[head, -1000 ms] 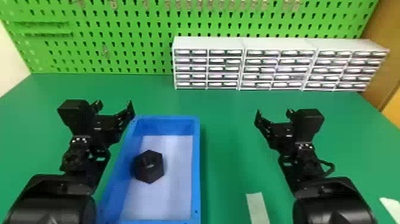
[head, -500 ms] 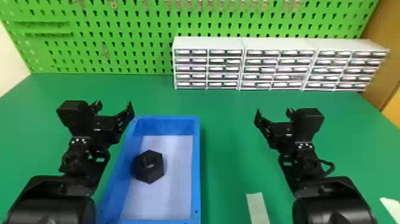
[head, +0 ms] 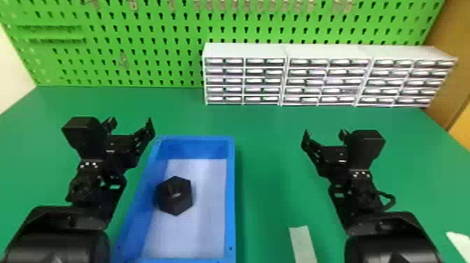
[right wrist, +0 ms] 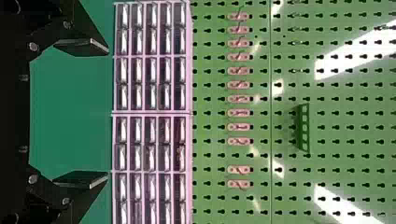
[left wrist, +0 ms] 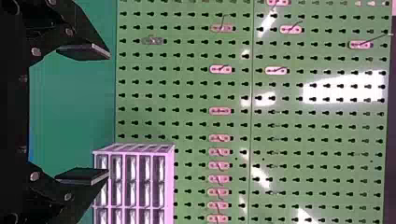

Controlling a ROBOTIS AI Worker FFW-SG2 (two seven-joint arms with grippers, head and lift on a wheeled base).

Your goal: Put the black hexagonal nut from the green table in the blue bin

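Note:
The black hexagonal nut [head: 175, 196] lies inside the blue bin [head: 230, 196], on its pale floor near the left wall. My left gripper [head: 131, 122] is held just left of the bin's far left corner, open and holding nothing. In its wrist view the left gripper [left wrist: 109, 114] has its two fingers wide apart. Off to the right of the bin, over the green table [head: 272, 157], my right gripper [head: 323, 134] is open too, and in its wrist view the right gripper [right wrist: 108, 114] has nothing between its fingers.
White drawer units [head: 244, 50] stand along the back right of the table, before a green pegboard [head: 140, 45] with hooks. A pale strip [head: 302, 243] lies near the front, between bin and right arm. Another pale piece [head: 461, 243] is at the right edge.

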